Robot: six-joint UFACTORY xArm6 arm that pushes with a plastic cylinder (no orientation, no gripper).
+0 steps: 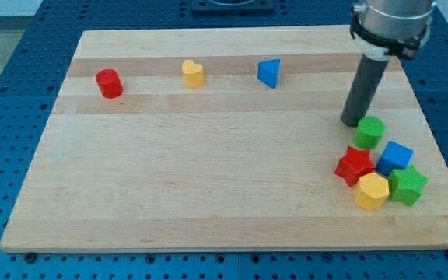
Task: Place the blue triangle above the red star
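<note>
The blue triangle [269,73] lies near the view's top, a little right of the middle. The red star [355,165] lies at the view's right, lower down, in a tight cluster of blocks. My tip [351,122] rests on the board just up and left of a green cylinder [369,132], above the red star and well to the right of and below the blue triangle.
A blue cube [396,156], a green star [407,186] and a yellow hexagon [372,191] crowd the red star's right and bottom. A yellow heart [194,74] and a red cylinder [110,83] lie along the top left of the wooden board [193,171].
</note>
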